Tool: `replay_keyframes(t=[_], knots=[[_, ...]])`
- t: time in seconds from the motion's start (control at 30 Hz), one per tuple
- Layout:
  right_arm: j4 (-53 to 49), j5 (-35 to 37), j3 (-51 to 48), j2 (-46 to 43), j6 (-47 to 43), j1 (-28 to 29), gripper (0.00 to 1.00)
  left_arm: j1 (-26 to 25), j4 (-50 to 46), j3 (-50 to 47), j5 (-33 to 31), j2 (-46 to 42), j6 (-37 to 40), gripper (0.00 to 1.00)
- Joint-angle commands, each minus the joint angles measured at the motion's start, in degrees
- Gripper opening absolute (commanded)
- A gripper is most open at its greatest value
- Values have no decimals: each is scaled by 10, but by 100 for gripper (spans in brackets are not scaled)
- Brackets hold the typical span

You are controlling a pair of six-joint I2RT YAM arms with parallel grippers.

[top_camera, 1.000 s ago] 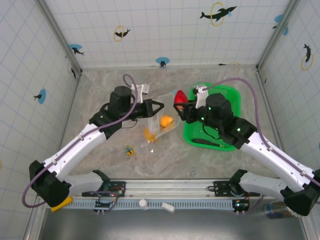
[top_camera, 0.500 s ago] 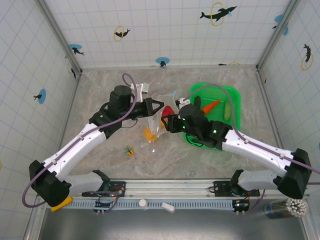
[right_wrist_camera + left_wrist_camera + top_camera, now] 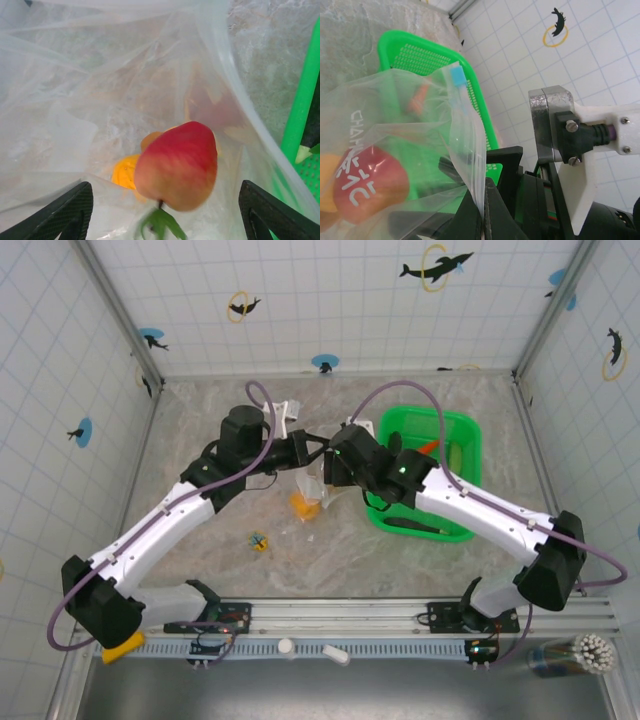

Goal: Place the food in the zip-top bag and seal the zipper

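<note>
Zip-top bag (image 3: 315, 480) beside the green basket (image 3: 440, 415), mouth edge pinched in the left gripper (image 3: 482, 220), right gripper (image 3: 167, 210) spread wide over the red fruit (image 3: 176, 165) inside — liable to snag the floppy film pulling out, tipping it back out.

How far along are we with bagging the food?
Done: orange pieces sit in the zip-top bag. In hand: left gripper pinches the bag edge; the open right gripper is over the mouth, red fruit inside. Left: carrot and a green piece in the basket, zipper unsealed.
</note>
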Motion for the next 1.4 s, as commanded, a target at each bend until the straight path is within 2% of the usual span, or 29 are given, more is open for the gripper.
replay_keyframes(t=[0.0,0.27,0.4,0.57,0.73,0.83,0.93,0.97,1.07,1.17,1.23,1.3,1.37], knots=[[32,-18,2,-18,-9,-7,83,-6,7,15,19,-12,0,0],[78,-79,-23,-89,-71,-19,80,-6,-28,26,-17,-16,26,0],[87,-114,-15,-116,-113,-24,77,-2,-78,68,-51,-9,62,0],[85,-112,-11,-132,-127,-36,75,72,-185,175,-61,40,136,0],[81,-103,-12,-134,-133,-41,74,91,-286,299,-181,97,224,0],[75,-94,-13,-138,-137,-42,74,92,-342,374,-218,139,271,0],[63,-74,-15,-147,-147,-46,74,93,-356,401,-237,156,316,0],[61,-71,-19,-152,-149,-49,74,93,-350,400,-236,156,322,0],[56,-68,-32,-169,-148,-64,74,92,-346,404,-174,175,340,0],[49,-63,-44,-186,-143,-81,73,86,-349,392,-75,218,333,0],[39,-52,-52,-197,-143,-93,73,56,-341,358,-37,245,330,0],[26,-38,-68,-205,-143,-107,72,23,-325,320,-29,262,321,0],[12,-23,-92,-211,-136,-128,72,12,-283,258,3,259,286,0]])
